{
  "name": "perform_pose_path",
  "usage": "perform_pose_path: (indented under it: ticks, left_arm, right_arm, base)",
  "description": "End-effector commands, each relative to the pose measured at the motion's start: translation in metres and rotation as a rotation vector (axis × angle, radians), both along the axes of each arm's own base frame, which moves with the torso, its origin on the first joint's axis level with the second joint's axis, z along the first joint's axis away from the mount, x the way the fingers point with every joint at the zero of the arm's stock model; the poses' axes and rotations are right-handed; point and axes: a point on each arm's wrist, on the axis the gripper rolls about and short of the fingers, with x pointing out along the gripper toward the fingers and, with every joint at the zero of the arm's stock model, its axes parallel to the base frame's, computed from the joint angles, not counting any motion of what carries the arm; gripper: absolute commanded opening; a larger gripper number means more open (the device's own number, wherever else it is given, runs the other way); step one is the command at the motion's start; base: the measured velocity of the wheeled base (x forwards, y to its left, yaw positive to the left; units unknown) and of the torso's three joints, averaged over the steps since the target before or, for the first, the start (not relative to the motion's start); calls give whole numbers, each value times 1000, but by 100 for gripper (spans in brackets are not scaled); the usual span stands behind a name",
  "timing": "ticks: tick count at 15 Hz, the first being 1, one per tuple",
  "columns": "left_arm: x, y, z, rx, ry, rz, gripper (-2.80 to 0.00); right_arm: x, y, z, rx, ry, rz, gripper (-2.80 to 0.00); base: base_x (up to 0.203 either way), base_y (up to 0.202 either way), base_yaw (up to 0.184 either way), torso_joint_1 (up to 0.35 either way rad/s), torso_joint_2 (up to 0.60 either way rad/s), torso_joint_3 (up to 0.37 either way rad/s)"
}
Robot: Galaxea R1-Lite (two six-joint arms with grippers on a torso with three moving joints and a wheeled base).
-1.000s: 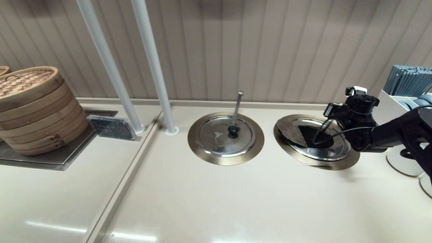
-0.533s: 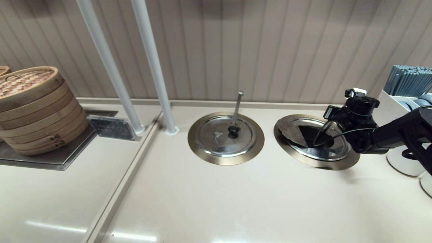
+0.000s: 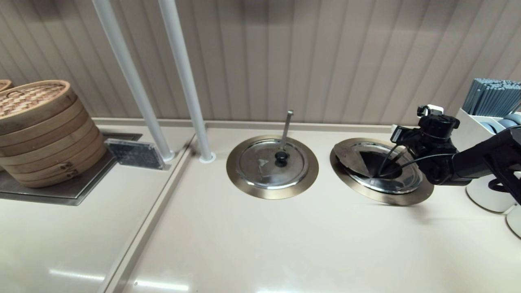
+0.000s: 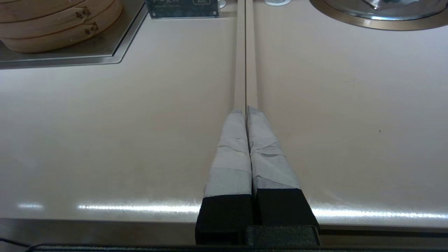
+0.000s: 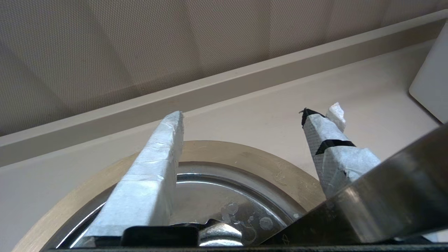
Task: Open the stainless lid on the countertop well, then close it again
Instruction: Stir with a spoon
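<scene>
The stainless lid (image 3: 390, 184) lies in the countertop well, whose bronze rim (image 3: 419, 196) rings it at the right of the counter. A dull wedge-shaped flap (image 3: 346, 156) sits on the lid's left part, beside a dark wedge patch. My right gripper (image 3: 403, 136) hovers open just above the lid's back right edge, holding nothing. In the right wrist view its taped fingers (image 5: 154, 168) straddle the lid (image 5: 210, 199) and rim (image 5: 245, 157); a thick steel ladle handle (image 5: 385, 206) slants past one finger. My left gripper (image 4: 246, 110) is parked shut over the counter's front.
A twin well with its lid (image 3: 264, 167) and an upright ladle handle (image 3: 287, 126) sits just left. Two white poles (image 3: 183, 81) stand to the left of it, bamboo steamers (image 3: 36, 130) at far left. A white chopstick holder (image 3: 488, 106) and white pots (image 3: 484, 197) crowd the right arm.
My right gripper has drifted slightly to the right over the lid, and the dark patch on the lid has shrunk. The left arm has not moved.
</scene>
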Motion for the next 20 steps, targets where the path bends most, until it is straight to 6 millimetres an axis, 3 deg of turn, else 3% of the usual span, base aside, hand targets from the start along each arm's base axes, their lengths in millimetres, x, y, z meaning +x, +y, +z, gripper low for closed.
perform_pose_path:
  ticks: [1,5,9,20]
  left_arm:
    - [0,0,0,1,1,0,-280]
    - [0,0,0,1,0,0,-280]
    - [0,0,0,1,0,0,-280]
    - [0,0,0,1,0,0,-280]
  right_arm:
    - [-1,2,1,1,-4,2,0]
    - [-5,12,1,-14,35,-3,0]
    - [-31,20,18,-17,103,-15,0]
    - [-30,31,12,-17,155,2,0]
  base:
    - [0,0,0,0,0,0]
    - [0,0,0,0,0,0]
    - [0,0,0,0,0,0]
    - [0,0,0,0,0,0]
